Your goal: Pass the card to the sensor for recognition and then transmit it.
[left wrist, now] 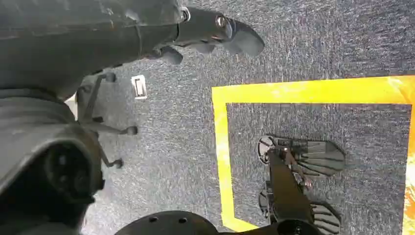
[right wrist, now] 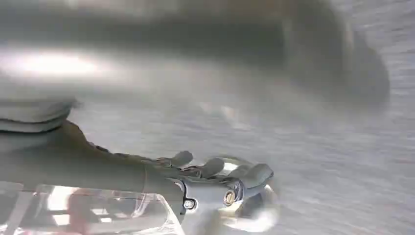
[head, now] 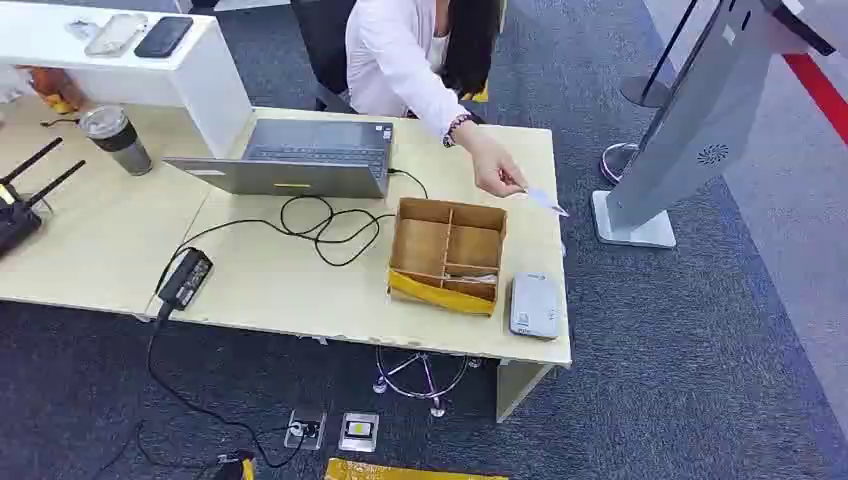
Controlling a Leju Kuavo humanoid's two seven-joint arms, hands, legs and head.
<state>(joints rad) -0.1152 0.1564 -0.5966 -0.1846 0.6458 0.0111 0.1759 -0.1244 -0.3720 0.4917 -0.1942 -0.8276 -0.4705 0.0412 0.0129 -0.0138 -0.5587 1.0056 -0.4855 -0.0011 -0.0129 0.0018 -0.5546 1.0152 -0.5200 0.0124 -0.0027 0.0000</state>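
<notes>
Trouble is likeliest at the handover: my right hand (right wrist: pixel 215 183) is sweeping through a blurred view, and a fast reach could knock the small white card (head: pixel 545 200) from the person's hand (head: pixel 497 170). That card is hanging past the pale wooden desk's (head: pixel 300 290) far right edge, away from the grey sensor box (head: pixel 533 305). My left hand (left wrist: pixel 215 32) is hanging low over carpet, holding nothing, fingers loosely extended; my right also looks empty.

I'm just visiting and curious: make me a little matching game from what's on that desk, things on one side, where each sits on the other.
Things:
1. card
2. laptop
3. cardboard box
4. card reader

Places:
A. at the desk's front right corner
B. in the person's hand
C. open, towards the back of the desk
D. just left of the card reader

Pairs: 1-B, 2-C, 3-D, 4-A
</notes>
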